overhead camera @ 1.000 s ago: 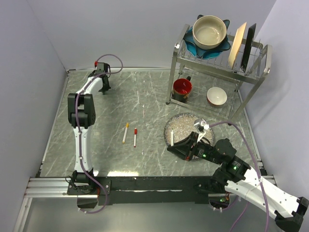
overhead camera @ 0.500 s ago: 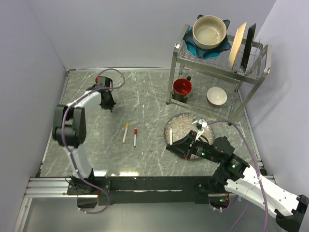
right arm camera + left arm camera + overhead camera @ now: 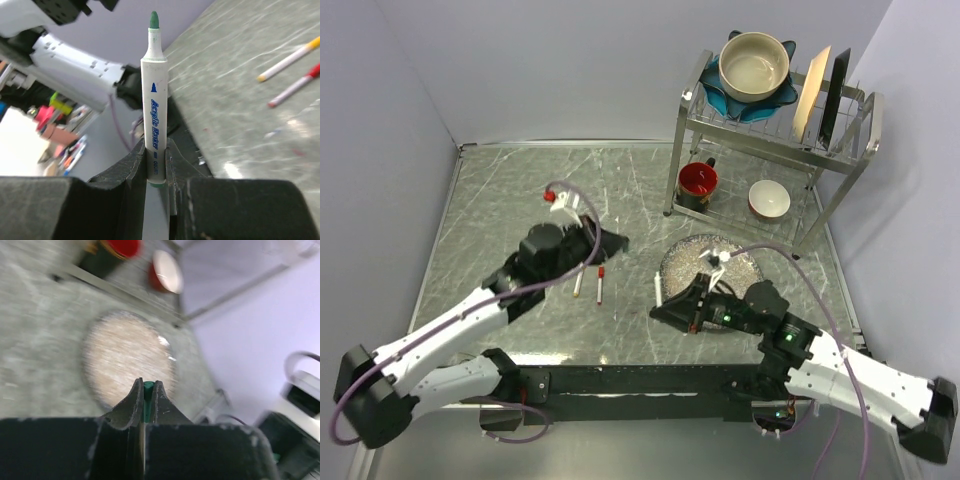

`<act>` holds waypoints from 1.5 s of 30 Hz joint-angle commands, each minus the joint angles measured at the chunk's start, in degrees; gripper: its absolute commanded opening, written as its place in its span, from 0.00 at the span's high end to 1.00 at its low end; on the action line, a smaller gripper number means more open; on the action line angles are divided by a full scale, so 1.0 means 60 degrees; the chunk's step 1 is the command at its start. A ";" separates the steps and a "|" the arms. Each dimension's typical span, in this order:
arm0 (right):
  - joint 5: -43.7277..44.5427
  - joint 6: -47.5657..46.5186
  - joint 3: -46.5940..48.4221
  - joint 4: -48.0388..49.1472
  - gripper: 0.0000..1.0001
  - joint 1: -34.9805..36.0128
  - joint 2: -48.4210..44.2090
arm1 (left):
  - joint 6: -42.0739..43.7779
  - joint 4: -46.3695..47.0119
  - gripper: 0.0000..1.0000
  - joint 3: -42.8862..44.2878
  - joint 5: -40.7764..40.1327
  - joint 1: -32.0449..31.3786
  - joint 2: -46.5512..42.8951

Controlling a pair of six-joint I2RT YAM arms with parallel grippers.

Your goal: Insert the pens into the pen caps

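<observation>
**Left arm swings in with green cap to meet waiting pen**

The left end effector (image 3: 612,243), pressed tight on what appears to be the dark green cap (image 3: 147,391), has swept within a second from the far left corner to the middle of the counter (image 3: 520,200). The right end effector (image 3: 672,305) has edged leftward and pinches the green-tipped pen (image 3: 155,100) upright beside the plate (image 3: 692,252). Cap and pen are now near each other, so capping looks close. The yellow-ended pen (image 3: 580,275) and red-ended pen (image 3: 600,285) lie untouched between the arms. Blue lettering on the barrel reads "Acrylic Marker".

Overhead looks down; wrist cameras sit close (all share table (image 3: 520,180)).
</observation>
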 commanded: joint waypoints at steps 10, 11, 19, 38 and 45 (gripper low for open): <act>0.1091 0.0460 0.0904 0.2471 1.00 0.1281 0.2582 | -0.1307 0.3027 0.99 -0.1991 -0.0129 -0.0859 -0.2792; 0.1106 0.0475 0.0948 0.2486 1.00 0.1310 0.2743 | -0.1308 0.3085 0.99 -0.2080 -0.0129 -0.0859 -0.2967; 0.0828 0.0518 0.1504 0.2793 1.00 0.1339 0.3476 | -0.1264 0.3319 0.99 -0.2607 -0.0466 -0.0889 -0.3906; 0.0755 0.0592 0.1974 0.3042 1.00 0.1676 0.4092 | -0.1352 0.3628 0.99 -0.2828 -0.0422 -0.0889 -0.4038; 0.0799 0.0592 0.1988 0.3072 1.00 0.1691 0.4048 | -0.1337 0.3759 0.99 -0.3062 -0.0320 -0.0889 -0.4243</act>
